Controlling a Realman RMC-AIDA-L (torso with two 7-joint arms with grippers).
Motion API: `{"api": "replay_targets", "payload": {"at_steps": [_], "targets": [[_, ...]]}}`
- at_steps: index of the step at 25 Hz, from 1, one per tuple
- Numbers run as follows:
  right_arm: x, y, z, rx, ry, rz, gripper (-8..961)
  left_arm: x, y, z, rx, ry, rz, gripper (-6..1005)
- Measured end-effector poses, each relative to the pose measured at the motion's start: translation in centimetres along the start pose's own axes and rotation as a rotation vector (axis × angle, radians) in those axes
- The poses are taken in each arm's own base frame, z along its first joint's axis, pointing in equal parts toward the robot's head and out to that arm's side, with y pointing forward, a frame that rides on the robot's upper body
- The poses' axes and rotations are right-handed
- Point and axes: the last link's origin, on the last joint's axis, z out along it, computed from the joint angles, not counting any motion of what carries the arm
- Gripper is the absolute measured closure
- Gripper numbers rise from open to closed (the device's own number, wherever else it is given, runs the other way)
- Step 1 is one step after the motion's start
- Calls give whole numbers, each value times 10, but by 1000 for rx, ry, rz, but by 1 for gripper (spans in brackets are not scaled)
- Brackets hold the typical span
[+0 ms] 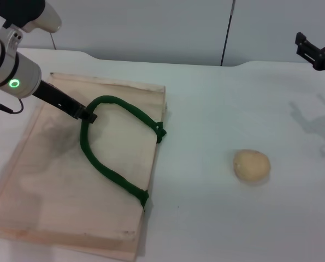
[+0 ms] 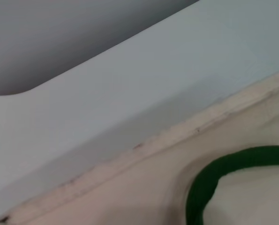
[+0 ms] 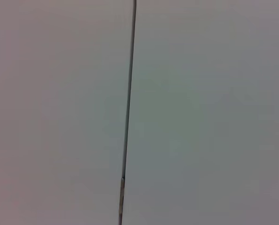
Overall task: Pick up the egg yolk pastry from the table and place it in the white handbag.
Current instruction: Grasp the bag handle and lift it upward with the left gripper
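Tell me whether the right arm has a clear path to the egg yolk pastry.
Probably yes: the egg yolk pastry sits alone on bare table, and the right gripper hangs above its far right with nothing between.

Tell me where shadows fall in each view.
Head view: the right gripper casts a faint shadow on the table; a soft one rings the egg yolk pastry. Left wrist view: a dim band borders the white handbag. Right wrist view: none visible.
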Motion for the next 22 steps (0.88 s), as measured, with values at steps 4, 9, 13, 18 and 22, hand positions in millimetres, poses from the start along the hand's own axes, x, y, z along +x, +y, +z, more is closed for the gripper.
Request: {"api": "replay_targets", "payload": {"at_steps": [4,9,13,18,22], "targets": [[-1,0,-2,1,-5,-3,160,2,-1,2,10,7,-1,542],[-2,3,-1,-10,-9,-6,163,3,0,5,10,10,5,541],[-4,4,-2,-11,-17,-9,165,5,2,8,7,11,8,564],[-4,5,-3,-14,-16,-10,168,7,7,12,1,8,20,593],[-3,6,-2,-19,-12,-16,171,9,10,14,-5,4,27,606]]}}
